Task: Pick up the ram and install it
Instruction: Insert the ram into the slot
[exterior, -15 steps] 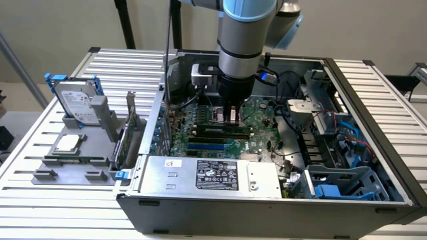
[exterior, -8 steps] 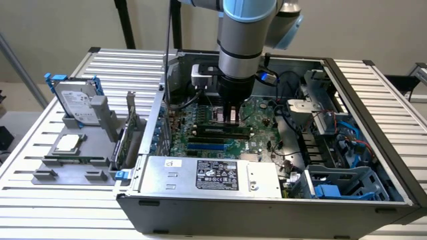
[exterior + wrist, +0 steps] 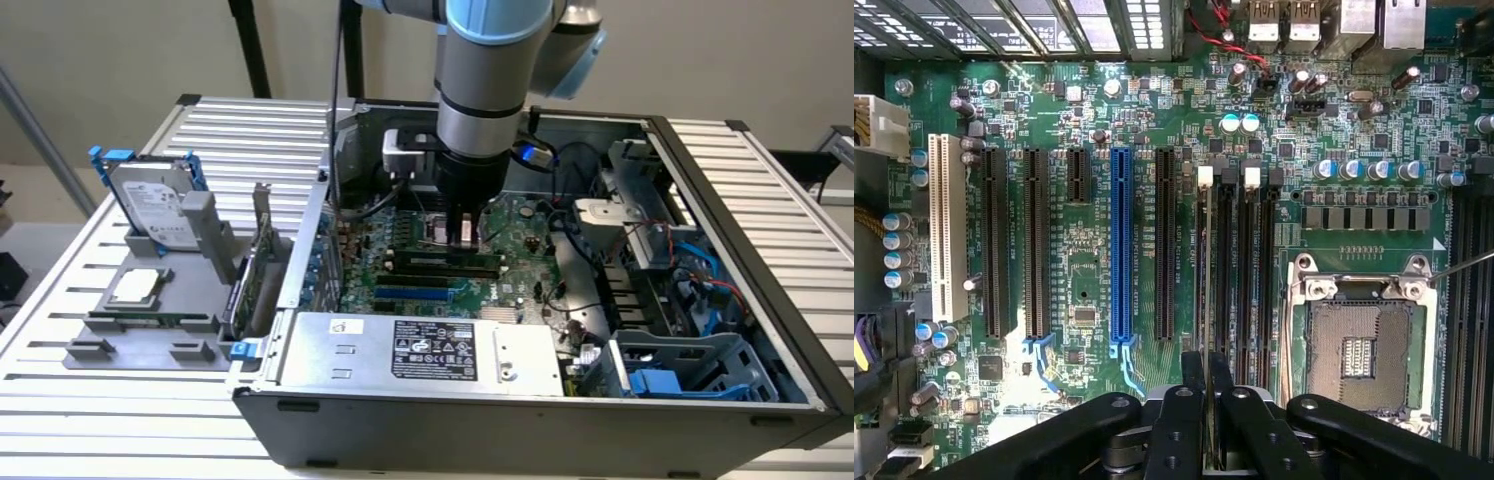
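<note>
Down inside the open PC case (image 3: 747,400), the gripper (image 3: 463,232) hangs just over the memory slots (image 3: 1239,260), fingers (image 3: 1184,420) clenched on the ram (image 3: 1205,300). The stick is held on edge, lined up w/ one slot, its lower edge at or in that slot; can't tell if it's seated. Holding it thin-side-down lets it drop between neighbours. Tight room: empty CPU socket (image 3: 1359,350) just beside, PCI slots (image 3: 1119,250) on the other side, power supply (image 3: 427,350) near the arm.
</note>
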Action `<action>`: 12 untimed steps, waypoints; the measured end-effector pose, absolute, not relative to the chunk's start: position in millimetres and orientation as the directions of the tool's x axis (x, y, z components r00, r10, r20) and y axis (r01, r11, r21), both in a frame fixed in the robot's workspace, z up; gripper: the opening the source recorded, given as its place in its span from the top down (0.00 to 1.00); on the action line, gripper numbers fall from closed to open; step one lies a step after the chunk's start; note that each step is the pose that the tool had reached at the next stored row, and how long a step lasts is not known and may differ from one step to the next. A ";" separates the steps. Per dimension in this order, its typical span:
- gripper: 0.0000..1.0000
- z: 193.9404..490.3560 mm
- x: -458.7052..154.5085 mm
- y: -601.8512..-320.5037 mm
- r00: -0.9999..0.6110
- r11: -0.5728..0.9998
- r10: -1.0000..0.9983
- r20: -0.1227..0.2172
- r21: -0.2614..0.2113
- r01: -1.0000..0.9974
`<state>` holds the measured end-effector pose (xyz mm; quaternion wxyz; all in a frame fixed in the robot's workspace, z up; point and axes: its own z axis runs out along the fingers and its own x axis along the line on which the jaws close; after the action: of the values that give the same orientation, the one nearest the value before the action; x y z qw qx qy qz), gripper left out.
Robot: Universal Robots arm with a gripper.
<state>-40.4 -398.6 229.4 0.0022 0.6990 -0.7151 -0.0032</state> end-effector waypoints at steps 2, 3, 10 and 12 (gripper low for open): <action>0.87 228.8 -40.4 -398.6 -0.023 0.023 -1.000 -0.001 0.008 -1.000; 0.87 228.5 -40.4 -398.6 -0.023 0.023 -1.000 -0.001 0.008 -1.000; 0.87 226.8 -40.4 -398.5 -0.023 0.023 -1.000 -0.001 0.008 -1.000; 0.87 226.5 -40.4 -398.3 -0.023 0.023 -1.000 -0.001 0.008 -1.000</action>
<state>-40.4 -398.3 226.5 0.0022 0.6990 -0.7151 -0.0032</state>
